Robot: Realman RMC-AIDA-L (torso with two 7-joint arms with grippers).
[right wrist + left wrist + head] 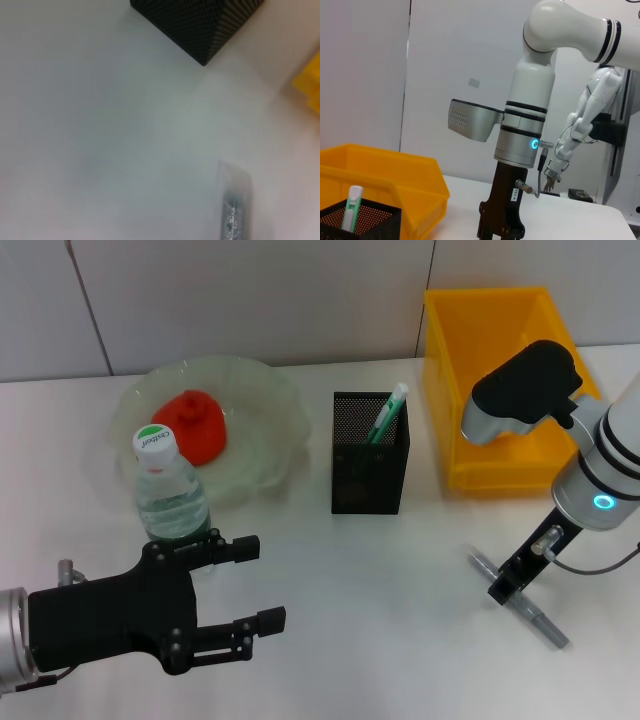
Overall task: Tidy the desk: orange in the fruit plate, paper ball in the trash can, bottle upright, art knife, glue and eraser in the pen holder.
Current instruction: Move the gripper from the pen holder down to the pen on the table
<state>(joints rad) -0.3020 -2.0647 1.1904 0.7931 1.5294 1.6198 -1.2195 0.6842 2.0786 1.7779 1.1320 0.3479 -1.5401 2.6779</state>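
Right now the right tool (517,578) is down low on the white surface (380,580), on the robot's right side. It sits right over a gray art knife (540,622) that lies flat there. One end of the knife pokes out on each side of the tool. I cannot tell if the tool is pinching the knife or only touching it. In the right wrist view the knife (233,212) shows as a blurry gray strip on the surface, with a corner of the black mesh pen holder (200,22) farther off.

The left tool (250,585) is on the robot's left side, near the front edge. Its two black fingers (235,548) are spread apart and hold nothing. It is just in front of the water bottle (170,490).

The bottle stands upright with its green cap on top. It is just in front of the clear fruit plate (265,405). A red-orange fruit (195,425) sits in the plate.

The pen holder (368,470) stands in the middle of the surface. A green and white stick (387,415) leans inside it. Beside it, on the robot's right, is a yellow bin (480,325). The right arm hangs in front of the bin.

In the left wrist view, the right arm (527,120) stands tall, white and silver, with a small blue light ring.
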